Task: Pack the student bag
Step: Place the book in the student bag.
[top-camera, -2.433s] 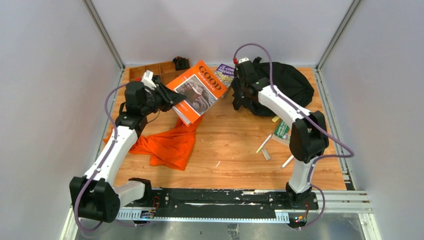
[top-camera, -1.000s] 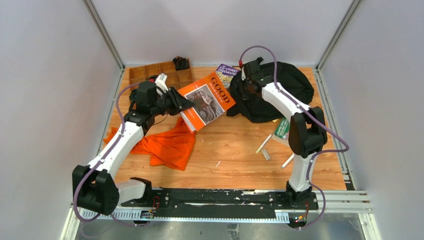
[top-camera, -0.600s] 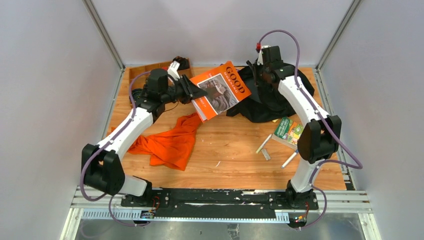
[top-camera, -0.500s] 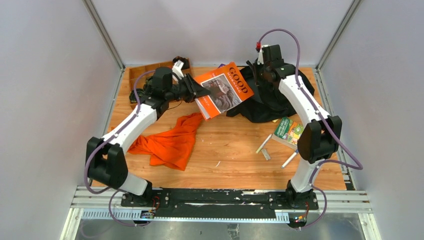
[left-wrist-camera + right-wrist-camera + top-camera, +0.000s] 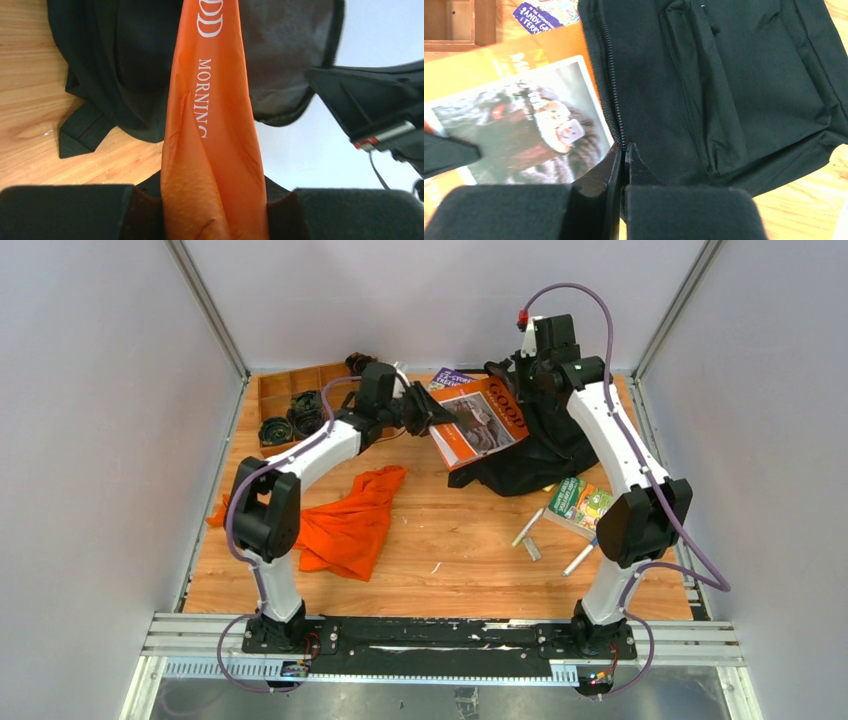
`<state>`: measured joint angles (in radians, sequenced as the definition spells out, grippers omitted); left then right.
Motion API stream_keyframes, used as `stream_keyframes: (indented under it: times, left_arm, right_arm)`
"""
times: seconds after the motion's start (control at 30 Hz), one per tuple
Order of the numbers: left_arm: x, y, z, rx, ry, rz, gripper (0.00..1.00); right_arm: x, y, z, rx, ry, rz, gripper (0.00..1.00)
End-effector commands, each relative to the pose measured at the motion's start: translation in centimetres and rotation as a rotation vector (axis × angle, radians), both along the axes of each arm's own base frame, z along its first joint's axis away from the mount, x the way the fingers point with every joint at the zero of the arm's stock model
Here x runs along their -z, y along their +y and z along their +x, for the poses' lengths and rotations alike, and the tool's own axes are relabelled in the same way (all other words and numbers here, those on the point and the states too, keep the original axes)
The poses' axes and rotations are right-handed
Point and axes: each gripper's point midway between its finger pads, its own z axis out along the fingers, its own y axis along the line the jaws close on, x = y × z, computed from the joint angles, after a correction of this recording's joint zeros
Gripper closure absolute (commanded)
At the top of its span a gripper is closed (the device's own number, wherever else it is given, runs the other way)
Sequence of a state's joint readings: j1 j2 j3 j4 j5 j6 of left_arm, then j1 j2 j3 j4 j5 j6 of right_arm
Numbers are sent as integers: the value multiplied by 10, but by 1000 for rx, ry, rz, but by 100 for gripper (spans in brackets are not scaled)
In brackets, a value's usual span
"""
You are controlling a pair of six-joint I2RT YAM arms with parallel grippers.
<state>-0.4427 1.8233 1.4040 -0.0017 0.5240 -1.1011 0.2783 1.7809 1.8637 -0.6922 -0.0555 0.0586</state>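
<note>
The student bag (image 5: 545, 445) is seen in the upper right of the top view, slumped on the wooden table (image 5: 450, 550), with its zipped rim lifted at the upper centre. That rim is pinched by the right gripper (image 5: 623, 154), whose fingers are pressed together on the fabric just beside the zipper teeth, so the mouth is held up and open towards the left of the frame.

An orange book (image 5: 478, 425), titled GOOD MORNING, is clamped at its near edge by the left gripper (image 5: 425, 412). The bag lies to the right of this gripper, and the book's long axis runs from the fingers straight towards the opening. In the left wrist view the book is seen edge-on up the middle of the frame, its far end set against the dark interior. In the right wrist view its right edge is lost behind the zipper rim, so it is judged to be just at the mouth. The left arm alone is placed to push it in, along that axis, while the rim is held.

An orange cloth (image 5: 350, 525) is left at lower left, well apart.
</note>
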Motion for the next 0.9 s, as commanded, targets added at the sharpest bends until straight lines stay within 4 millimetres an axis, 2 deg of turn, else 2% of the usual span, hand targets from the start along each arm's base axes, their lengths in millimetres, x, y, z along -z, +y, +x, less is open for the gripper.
stream_keyframes:
  times: [0.0, 0.17, 0.37, 0.6, 0.87]
  left_arm:
    - [-11, -30, 9, 11, -8, -54, 100]
    - [11, -58, 18, 8, 41, -50, 100]
    - [13, -88, 34, 0, 42, -119, 100]
    - [16, -112, 59, -41, 20, -154, 100]
    - [41, -146, 85, -61, 16, -195, 100]
  right_arm:
    - [-44, 2, -5, -21, -84, 68, 100]
    - [-49, 3, -5, -9, -99, 90, 100]
    - [-50, 13, -10, -32, -97, 147, 100]
    - [-55, 28, -18, -97, -78, 222, 100]
    - [-48, 32, -22, -116, -50, 233, 100]
